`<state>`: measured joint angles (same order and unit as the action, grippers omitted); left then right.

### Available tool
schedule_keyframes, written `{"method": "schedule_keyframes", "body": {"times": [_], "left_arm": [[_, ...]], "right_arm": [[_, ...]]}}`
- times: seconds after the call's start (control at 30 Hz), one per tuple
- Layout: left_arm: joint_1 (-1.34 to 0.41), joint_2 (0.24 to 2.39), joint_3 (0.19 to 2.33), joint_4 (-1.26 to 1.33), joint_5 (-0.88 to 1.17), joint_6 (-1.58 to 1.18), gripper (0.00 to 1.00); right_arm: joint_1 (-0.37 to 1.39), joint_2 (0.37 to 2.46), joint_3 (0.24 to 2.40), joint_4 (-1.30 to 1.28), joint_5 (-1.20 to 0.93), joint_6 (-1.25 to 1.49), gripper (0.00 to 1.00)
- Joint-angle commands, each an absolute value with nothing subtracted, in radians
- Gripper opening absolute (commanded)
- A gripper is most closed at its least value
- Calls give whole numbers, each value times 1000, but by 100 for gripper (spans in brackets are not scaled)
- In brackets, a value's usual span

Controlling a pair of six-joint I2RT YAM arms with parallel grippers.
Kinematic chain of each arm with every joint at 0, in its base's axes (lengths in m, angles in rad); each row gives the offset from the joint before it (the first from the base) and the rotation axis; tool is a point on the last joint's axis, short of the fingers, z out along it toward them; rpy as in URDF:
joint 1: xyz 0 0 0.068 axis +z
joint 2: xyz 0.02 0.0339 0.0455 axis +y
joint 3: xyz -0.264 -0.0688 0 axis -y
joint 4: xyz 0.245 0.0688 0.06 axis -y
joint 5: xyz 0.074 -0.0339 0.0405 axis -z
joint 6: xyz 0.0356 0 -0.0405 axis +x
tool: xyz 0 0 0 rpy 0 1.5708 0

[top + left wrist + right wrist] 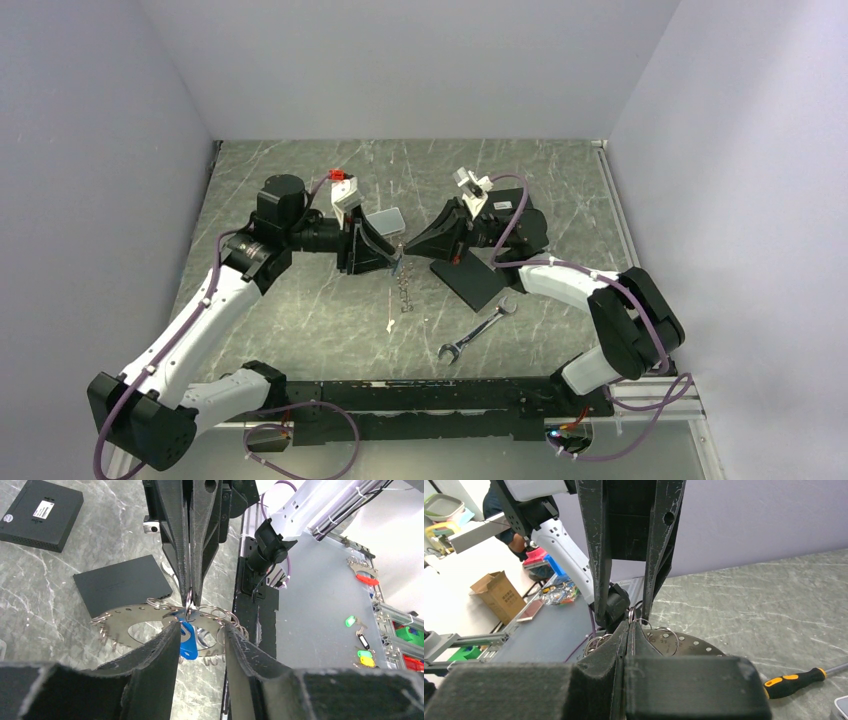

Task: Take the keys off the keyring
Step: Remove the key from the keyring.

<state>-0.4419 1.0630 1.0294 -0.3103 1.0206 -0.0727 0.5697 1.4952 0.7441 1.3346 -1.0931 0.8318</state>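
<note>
One wrench point(477, 333), one screwdriver point(794, 682), one keyring point(130, 614) (toothed)

wrench point(477, 333) flat on table point(290, 310) | black slab point(468, 280) near it | screwdriver point(794, 681) lying flat

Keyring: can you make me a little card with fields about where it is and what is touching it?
keyring: between both arms' fingertips
right fingers: shut, pinching a small loop on it
left fingers: open, one either side of it
blue tag: hanging between the left fingers
wrench: on the table, untouched
</note>
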Motion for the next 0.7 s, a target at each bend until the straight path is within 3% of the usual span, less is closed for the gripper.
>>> {"method": "schedule_keyframes", "body": {"times": [0.0, 0.33, 0.67], "left_arm": [[-430, 1065, 1075, -270, 996, -103, 40], [-424, 1077, 1060, -198, 1022, -129, 25], [-410, 1078, 1166, -327, 1074, -15, 29]], "right_arm": [[571, 1469, 744, 1412, -1075, 849, 0], [573, 1467, 743, 1429, -1072, 868, 0], [574, 1476, 739, 1422, -1072, 862, 0]]}}
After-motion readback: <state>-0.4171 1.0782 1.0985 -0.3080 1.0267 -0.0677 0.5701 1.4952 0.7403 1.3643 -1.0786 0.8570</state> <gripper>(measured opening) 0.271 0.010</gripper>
